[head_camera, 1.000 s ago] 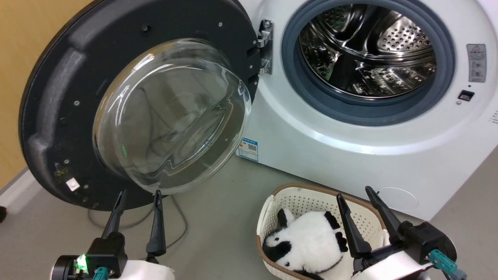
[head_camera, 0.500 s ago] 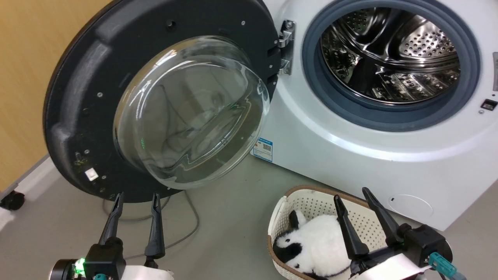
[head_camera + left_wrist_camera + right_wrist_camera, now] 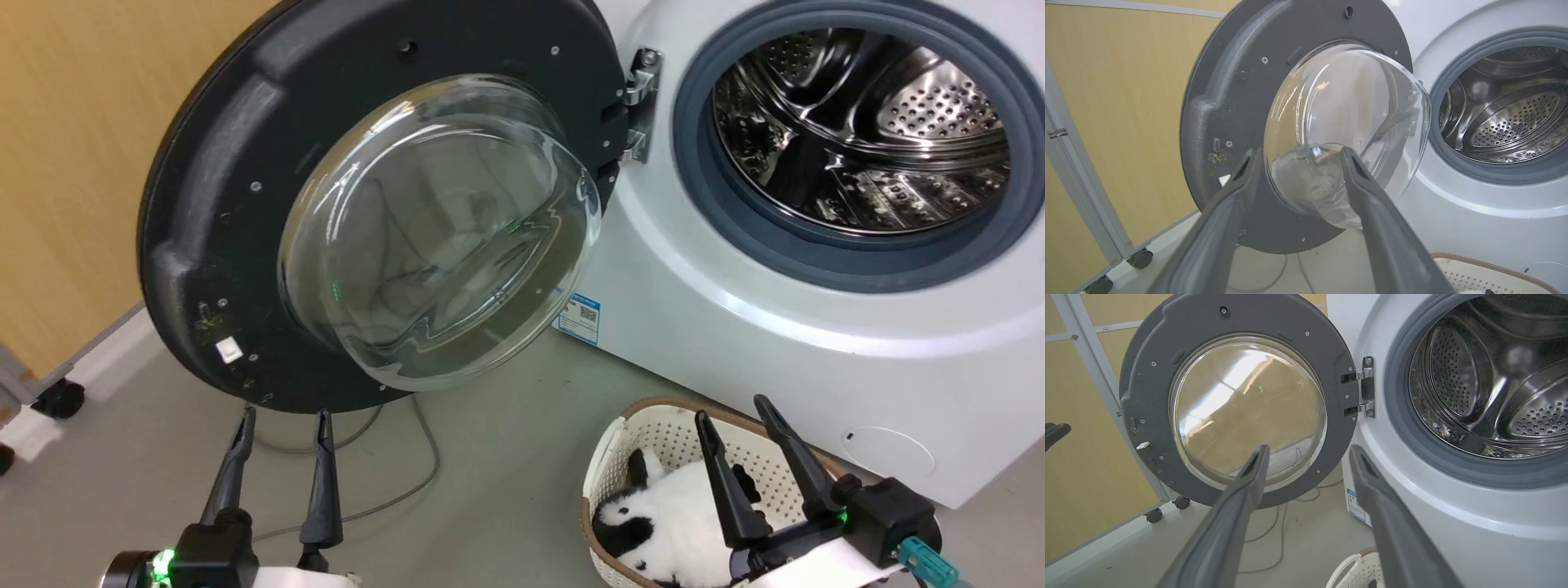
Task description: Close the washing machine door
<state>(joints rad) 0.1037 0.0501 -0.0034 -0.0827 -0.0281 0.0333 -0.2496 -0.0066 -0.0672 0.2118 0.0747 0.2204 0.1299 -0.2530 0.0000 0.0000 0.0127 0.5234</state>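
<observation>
The washing machine door [image 3: 245, 163] stands swung wide open to the left, its black rim and bulging glass bowl [image 3: 441, 229] facing me, hung on a metal hinge [image 3: 641, 102]. The white washing machine [image 3: 735, 327] shows its steel drum [image 3: 865, 131] inside a grey gasket. My left gripper [image 3: 284, 418] is open just below the door's lower rim, not touching it. My right gripper [image 3: 731, 406] is open over a basket, apart from the machine. In the wrist views the door [image 3: 1229, 102] [image 3: 1147, 375] lies ahead of the fingers.
A white woven basket [image 3: 653, 425] holding a black-and-white plush [image 3: 678, 523] sits on the grey floor by the machine's front. A grey cable [image 3: 408, 482] loops on the floor under the door. A wooden panel [image 3: 73, 163] on castors [image 3: 57, 398] stands at left.
The whole head view has shifted right, so the camera has turned left. Both grippers keep their pose and stay open; the door's opening angle looks unchanged.
</observation>
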